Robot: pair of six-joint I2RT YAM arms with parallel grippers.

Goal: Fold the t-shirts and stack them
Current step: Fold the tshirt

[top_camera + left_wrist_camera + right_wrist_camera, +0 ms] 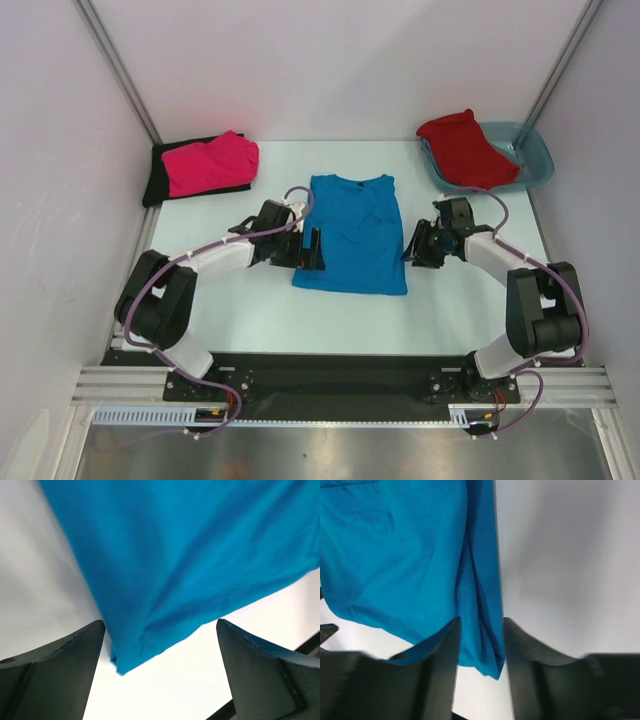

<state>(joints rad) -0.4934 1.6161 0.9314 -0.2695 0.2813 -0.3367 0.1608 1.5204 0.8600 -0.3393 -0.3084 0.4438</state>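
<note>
- Lying flat mid-desk (250, 310), the blue shirt (350, 235) is showing you its collar at the far end, with both sleeves tucked in so it reads as a plain rectangle.
- Your left end effector (312, 250) is sitting at the shirt's left edge with its jaws spread wide and gripping nothing. In the left wrist view a near corner of the shirt (150, 645) is lying between the two fingers (75, 655), touching neither.
- Your right end effector (412, 245) is sitting at the shirt's right edge with its jaws about half shut. In its wrist view they are straddling the folded edge (482, 630). They are not yet pinching it.
- The pink shirt (210, 165) is resting on the black shirt (160, 175) at the far left corner.
- The red shirt (465, 150) is hanging over the rim of the tub (535, 160) at the far right.
</note>
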